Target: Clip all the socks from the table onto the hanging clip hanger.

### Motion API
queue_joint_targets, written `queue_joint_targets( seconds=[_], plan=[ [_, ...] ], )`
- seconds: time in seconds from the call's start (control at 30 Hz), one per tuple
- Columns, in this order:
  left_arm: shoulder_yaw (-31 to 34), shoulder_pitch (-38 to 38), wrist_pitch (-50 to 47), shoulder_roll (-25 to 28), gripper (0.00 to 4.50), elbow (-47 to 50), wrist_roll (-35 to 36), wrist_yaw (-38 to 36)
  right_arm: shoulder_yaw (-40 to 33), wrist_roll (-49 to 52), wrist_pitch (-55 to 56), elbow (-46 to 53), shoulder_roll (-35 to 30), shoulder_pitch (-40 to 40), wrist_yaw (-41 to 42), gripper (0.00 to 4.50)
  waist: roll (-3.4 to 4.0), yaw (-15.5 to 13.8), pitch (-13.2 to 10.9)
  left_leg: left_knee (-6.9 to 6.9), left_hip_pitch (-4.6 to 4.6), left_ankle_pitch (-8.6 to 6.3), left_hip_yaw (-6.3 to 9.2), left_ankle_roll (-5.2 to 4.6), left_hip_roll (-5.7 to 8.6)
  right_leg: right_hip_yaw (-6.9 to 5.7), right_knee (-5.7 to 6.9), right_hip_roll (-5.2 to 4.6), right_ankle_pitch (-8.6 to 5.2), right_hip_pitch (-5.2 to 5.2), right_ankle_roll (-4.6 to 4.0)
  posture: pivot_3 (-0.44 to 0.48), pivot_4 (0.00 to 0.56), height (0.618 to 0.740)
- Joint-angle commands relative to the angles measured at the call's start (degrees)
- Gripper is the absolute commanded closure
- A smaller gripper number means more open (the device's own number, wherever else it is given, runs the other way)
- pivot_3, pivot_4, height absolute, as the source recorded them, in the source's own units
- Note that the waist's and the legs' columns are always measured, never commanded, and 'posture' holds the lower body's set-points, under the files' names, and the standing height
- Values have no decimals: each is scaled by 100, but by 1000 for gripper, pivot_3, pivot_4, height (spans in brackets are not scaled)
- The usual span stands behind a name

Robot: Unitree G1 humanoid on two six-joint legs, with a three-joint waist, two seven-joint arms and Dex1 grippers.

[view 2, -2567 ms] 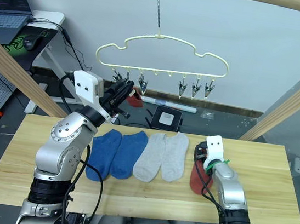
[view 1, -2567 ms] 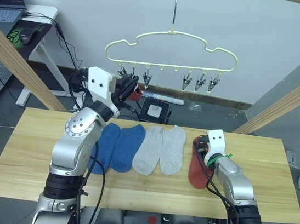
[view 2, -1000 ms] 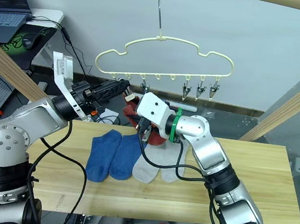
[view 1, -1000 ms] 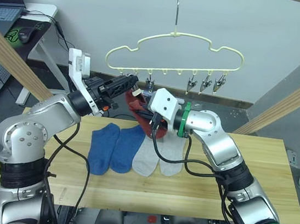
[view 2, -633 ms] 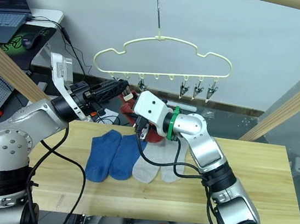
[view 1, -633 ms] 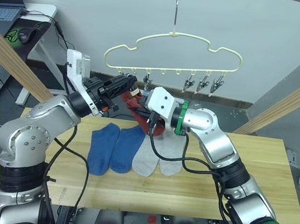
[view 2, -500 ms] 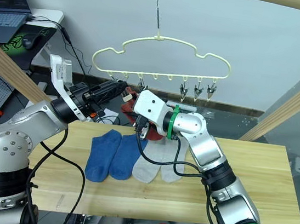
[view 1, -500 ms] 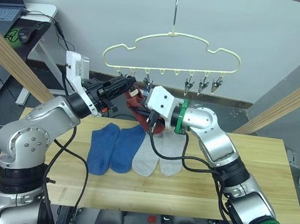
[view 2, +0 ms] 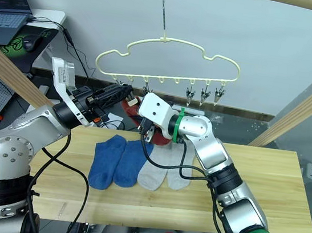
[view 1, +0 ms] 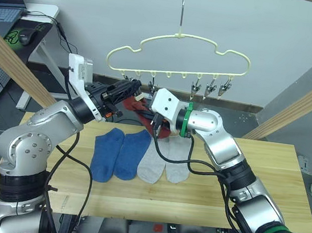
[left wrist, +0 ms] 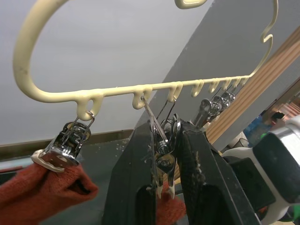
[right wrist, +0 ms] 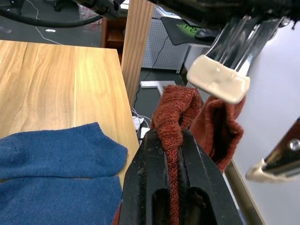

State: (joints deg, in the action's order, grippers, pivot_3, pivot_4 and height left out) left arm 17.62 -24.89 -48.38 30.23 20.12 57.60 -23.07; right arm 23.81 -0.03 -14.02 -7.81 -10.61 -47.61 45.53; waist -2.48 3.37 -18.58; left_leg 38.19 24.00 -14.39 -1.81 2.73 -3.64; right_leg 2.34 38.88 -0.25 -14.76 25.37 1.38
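Rust-red sock [right wrist: 171, 126] pinched tight in right gripper [right wrist: 169, 154], raised beside clip hanger [view 1: 178, 53]; left gripper [left wrist: 164, 154] squeezing second clip [left wrist: 161, 140]; first clip's red sock [left wrist: 37, 187] hanging.

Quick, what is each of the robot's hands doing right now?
Left gripper: shut on a metal clip of the clip hanger.
Right gripper: shut on a rust red sock.

L arm is reaching up and fwd, left gripper [left wrist: 163, 161] pinching a clip [left wrist: 161, 150] w/ both fingers. R arm is crossing over toward the left, right gripper [right wrist: 171, 140] clamping a rust red sock [right wrist: 172, 123] between closed fingers.
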Motion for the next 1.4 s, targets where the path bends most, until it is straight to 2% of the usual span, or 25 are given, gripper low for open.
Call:
queue_joint_targets(
  seconds=[0.03, 0.9, 1.4],
  plan=[
    [32, 3, 98, 35, 4148, 271, 68, -35, -24, -53, 136, 52, 63, -126, 29, 4500, 0, 0, 0, 0, 0, 0, 0, 0, 0, 0, 0, 0, 0, 0, 0, -91, 303, 740],
    [-77, 106, 226, 122, 4148, 273, -146, -194, -22, -642, 507, 181, -20, -367, 28, 4500, 0, 0, 0, 0, 0, 0, 0, 0, 0, -1, 1, -1, 0, 0, -1, -95, 300, 740],
    [-106, 167, 306, 169, 4148, 267, -219, -245, -464, -211, -207, 441, 324, -391, -243, 4500, 0, 1, 0, 0, 0, 0, 0, 0, -1, -2, 3, -23, 1, 0, -1, -95, 295, 740]
  ],
)
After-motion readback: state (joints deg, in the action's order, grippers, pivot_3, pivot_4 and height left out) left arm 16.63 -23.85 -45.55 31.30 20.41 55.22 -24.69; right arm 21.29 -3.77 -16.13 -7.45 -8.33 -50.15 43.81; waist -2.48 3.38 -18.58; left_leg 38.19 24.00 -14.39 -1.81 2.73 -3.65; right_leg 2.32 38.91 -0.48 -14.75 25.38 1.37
